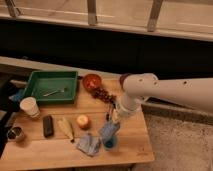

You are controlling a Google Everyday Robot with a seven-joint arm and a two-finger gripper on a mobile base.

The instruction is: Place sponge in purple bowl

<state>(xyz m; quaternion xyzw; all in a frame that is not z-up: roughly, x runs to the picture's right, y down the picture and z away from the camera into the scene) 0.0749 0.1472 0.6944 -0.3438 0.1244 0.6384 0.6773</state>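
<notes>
The gripper (114, 118) is held low over the front right part of the wooden table (135, 142), at the end of the white arm (165, 90); whether it is apart or clamped cannot be told. The pale blue sponge (107, 131) is seen directly beneath it, above a blue cup (110, 144) and beside a crumpled blue cloth (88, 145). The purple bowl (121, 79) is largely hidden behind the arm, well apart from the sponge.

The white robot arm (172, 90) hid most of the purple bowl (121, 78) at the bench's far edge; the gripper (114, 118) hung toward its front-right corner.
</notes>
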